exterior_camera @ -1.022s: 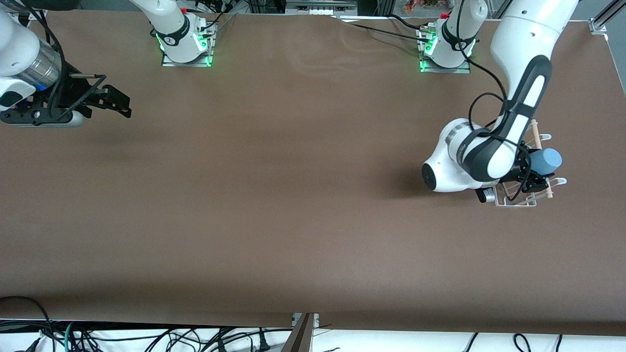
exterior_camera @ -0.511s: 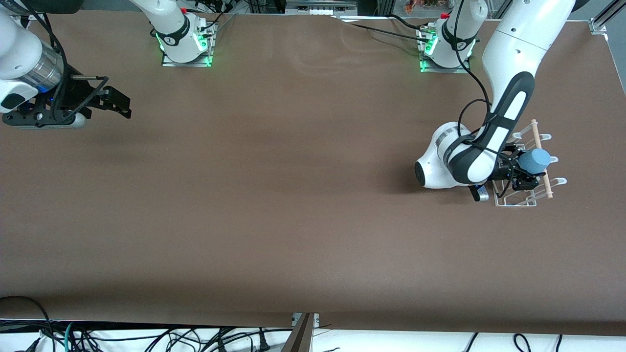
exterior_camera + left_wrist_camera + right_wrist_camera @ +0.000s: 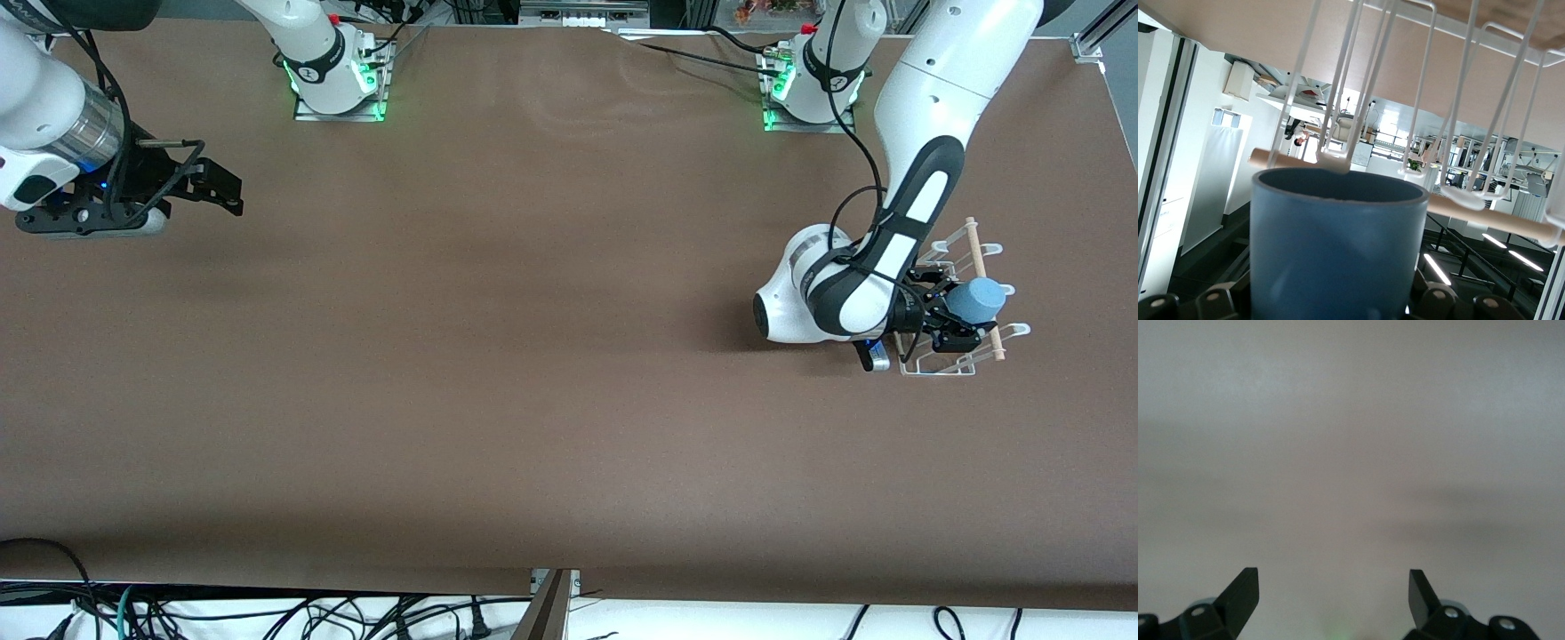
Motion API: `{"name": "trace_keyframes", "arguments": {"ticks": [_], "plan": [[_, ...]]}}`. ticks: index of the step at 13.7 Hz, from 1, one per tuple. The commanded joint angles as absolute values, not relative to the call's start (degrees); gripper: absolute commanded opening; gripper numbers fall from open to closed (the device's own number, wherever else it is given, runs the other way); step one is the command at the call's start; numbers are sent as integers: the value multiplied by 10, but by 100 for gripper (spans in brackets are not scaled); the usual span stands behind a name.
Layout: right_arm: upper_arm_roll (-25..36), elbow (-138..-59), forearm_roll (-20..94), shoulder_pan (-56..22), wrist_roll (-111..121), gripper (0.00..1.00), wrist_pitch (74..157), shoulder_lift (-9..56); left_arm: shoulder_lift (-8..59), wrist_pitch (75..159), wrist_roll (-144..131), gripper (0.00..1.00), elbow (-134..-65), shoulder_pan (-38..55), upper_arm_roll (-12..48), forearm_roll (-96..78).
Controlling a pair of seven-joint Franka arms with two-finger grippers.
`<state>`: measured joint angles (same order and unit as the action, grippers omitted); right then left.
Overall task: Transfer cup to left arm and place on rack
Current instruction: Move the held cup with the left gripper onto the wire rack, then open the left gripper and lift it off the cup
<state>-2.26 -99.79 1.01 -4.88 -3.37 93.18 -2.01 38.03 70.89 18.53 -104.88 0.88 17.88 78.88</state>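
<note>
The light-blue cup is held in my left gripper, which is shut on it just over the white wire rack at the left arm's end of the table. The cup is held upside down at the rack's loops, next to the wooden dowel. In the left wrist view the cup fills the lower middle, its rim up against the rack wires and the dowel. My right gripper is open and empty over bare table at the right arm's end; it also shows in the right wrist view.
The two arm bases stand along the table's edge farthest from the front camera. The brown table is bare between the arms. Cables hang below the table's near edge.
My left gripper has moved the cup a little lower and closer into the rack's loops. The right gripper has shifted only slightly.
</note>
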Motion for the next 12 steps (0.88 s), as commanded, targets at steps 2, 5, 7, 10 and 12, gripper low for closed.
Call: {"name": "trace_keyframes", "arguments": {"ticks": [2,5,7,10,12], "plan": [[-28,-997,1,-43,-17,99,921,-21,392,709,159,16,-1052,1,182,809],[-28,-997,1,-43,-17,99,918,-21,390,709,154,100,-1047,1,182,810],[-28,-997,1,-43,-17,99,918,-21,385,710,155,100,-1042,-3,183,807],[-29,-997,1,-43,-17,99,918,-20,366,710,156,100,-981,-10,185,721],[-29,-997,2,-43,-17,99,918,-20,353,708,160,100,-898,-8,185,600]]}}
